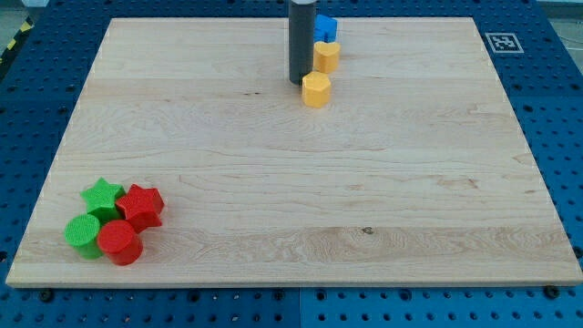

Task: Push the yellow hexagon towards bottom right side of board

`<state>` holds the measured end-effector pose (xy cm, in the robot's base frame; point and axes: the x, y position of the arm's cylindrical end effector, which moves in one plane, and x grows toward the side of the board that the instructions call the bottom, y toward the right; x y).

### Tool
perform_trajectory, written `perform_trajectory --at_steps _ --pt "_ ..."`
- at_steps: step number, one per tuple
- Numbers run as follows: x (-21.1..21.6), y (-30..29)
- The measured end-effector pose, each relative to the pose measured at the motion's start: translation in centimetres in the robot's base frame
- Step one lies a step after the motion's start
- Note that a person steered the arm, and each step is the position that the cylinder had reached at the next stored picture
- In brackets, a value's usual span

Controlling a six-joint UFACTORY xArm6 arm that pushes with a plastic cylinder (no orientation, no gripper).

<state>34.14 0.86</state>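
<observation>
No jaws to open or shut here, just a dark rod with my tip (298,84) down on the board (410,182), right beside the left side of the yellow hexagon (316,89); hard to tell if touching. Small and squat, flat on top, straight sides, orange-yellow, sitting near the view's top, a bit right of the middle, with a yellow block (326,56) just behind and a blue block (328,27) behind that. Far away in the bottom left corner, bunched together: green star (103,194), red block (142,205), green cylinder (84,231), red cylinder (119,242).
</observation>
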Motion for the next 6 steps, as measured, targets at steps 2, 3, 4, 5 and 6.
perform_trajectory --at_steps 2,3,4,5,6 --pt "3.3 0.7" --pt "3.4 2.8" --pt "3.6 3.2" --pt "3.6 3.2" --pt "3.6 3.8"
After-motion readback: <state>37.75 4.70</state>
